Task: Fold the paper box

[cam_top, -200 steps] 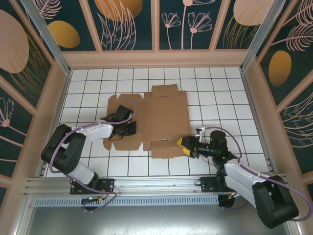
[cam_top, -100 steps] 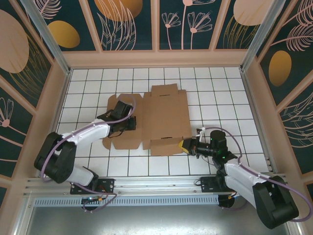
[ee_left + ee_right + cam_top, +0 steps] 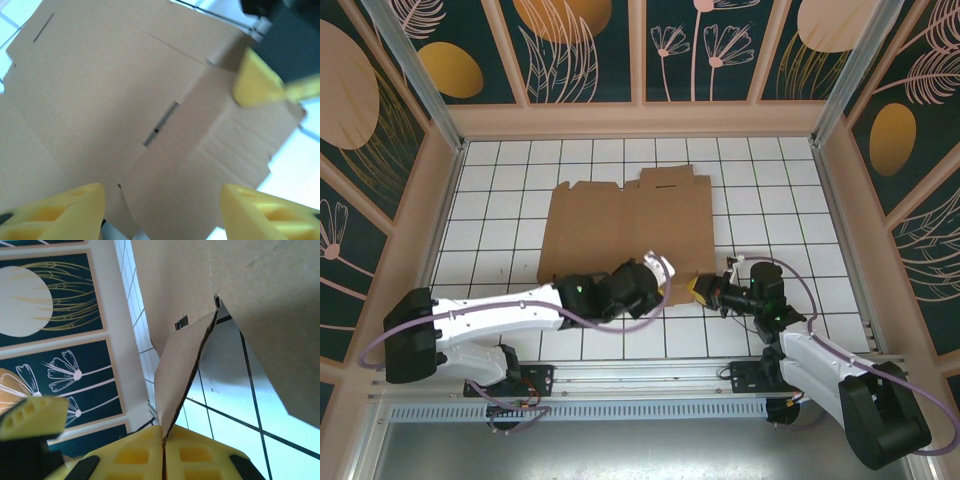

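1. The paper box, a plain brown corrugated cardboard sheet with flaps and slots, lies opened out on the white gridded bench. It sits about mid-bench, with its longer side running left to right.
2. The right jaws are closed on the thin edge of a small cardboard flap at the sheet's near right corner. In the right wrist view that flap stands lifted off the bench tiles.
3. The white left arm reaches in from the left along the near side of the bench. The left jaws stand open and hold nothing, just left of the right jaws at the sheet's near edge.
4. From the left jaws the sheet lies ahead, toward the far side. The left wrist view looks across its surface past a narrow dark slot.
5. The coming move likely turns on that near right corner. The right arm has the hold, while the left is just as near and free. That leaves the left well placed to catch or press the panel beside the held flap as it turns on its crease.
6. With both jaws so close together, they could collide.
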Controlling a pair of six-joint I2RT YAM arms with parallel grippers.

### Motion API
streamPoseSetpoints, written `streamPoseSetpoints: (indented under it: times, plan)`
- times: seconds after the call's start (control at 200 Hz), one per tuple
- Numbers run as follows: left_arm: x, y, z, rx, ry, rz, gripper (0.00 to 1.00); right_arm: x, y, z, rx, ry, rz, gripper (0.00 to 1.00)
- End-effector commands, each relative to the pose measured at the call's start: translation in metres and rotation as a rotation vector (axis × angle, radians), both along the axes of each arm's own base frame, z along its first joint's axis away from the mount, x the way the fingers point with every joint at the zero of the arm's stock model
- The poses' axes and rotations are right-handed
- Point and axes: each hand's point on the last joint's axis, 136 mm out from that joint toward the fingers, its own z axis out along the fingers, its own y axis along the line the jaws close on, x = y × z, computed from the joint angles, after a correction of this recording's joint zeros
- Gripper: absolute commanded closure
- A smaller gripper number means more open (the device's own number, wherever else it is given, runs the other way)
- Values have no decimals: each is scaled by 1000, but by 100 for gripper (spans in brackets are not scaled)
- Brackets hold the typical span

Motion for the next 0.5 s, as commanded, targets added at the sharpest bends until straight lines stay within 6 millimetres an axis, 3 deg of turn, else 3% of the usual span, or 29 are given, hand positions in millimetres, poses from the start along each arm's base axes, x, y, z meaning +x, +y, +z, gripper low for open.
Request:
streamPoseSetpoints:
  times: [0.0, 0.125, 0.285, 0.495]
  plan:
    - [-4, 1, -8, 143, -179, -81, 34, 12, 1, 22, 54, -49, -32, 92]
    - [-10, -4, -19, 221, -269, -151, 30, 12, 1, 22, 66, -39, -35, 93]
    - [-2, -7, -19, 255, -341, -150, 23, 10, 1, 23, 77, -30, -40, 94]
    - [4, -12, -32, 339, -428, -185, 27, 11, 1, 25, 87, -26, -45, 95]
